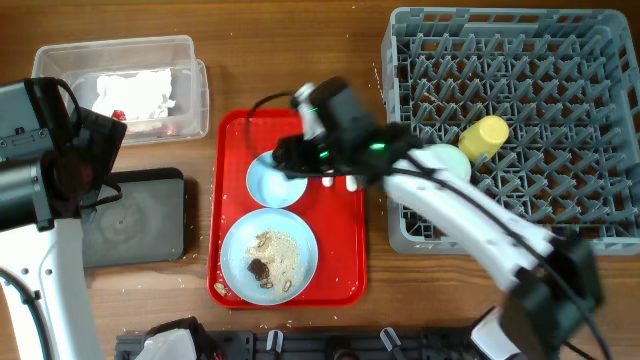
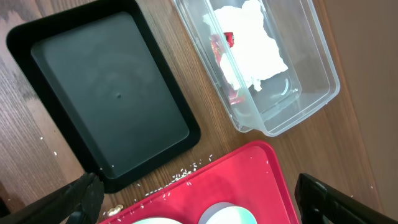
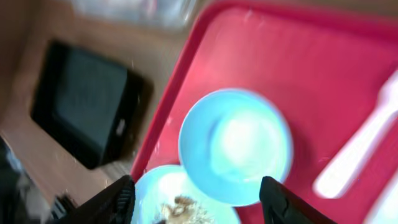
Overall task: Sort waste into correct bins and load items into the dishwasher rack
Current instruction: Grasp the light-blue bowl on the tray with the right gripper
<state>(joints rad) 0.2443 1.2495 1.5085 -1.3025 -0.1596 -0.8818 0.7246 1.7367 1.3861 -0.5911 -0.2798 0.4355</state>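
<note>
1. Right gripper [image 3: 198, 183]: jaws apart and empty, hanging over the blue bowl [image 3: 235, 146] on the red tray [image 3: 298, 56]. The wrist view is blurred. Risk: the jaws can grip only one wall rather than the whole bowl, so a close here may squeeze the round rim out sideways.
2. Blue bowl: upright, seemingly empty, just beside the plate [image 1: 268, 255]. Risk: if shoved, it strikes the plate and skates across the smooth tray.
3. Plate: at the near end of the red tray, carrying crumbs [image 1: 280, 250] and brown scraps. Risk: a knock spills food, and racking it unemptied puts waste in the rack [image 1: 560, 60].
4. Cutlery [image 1: 340, 182]: white, lying close to the bowl beneath the right arm. Risk: a descending finger catches a handle and flicks it off.
5. Left gripper [image 2: 199, 196]: jaws wide apart and empty, above the black tray [image 2: 106, 93]. Risk: if both arms work near one tray, they may collide.
6. Tub [image 2: 311, 93]: holds the wrapper [image 2: 249, 43]. No hazard noted.
7. Rack: holds the cup [image 1: 483, 138] and green bowl [image 1: 440, 160] at its near-left part. Risk: a bowl set down there may strike them.
</note>
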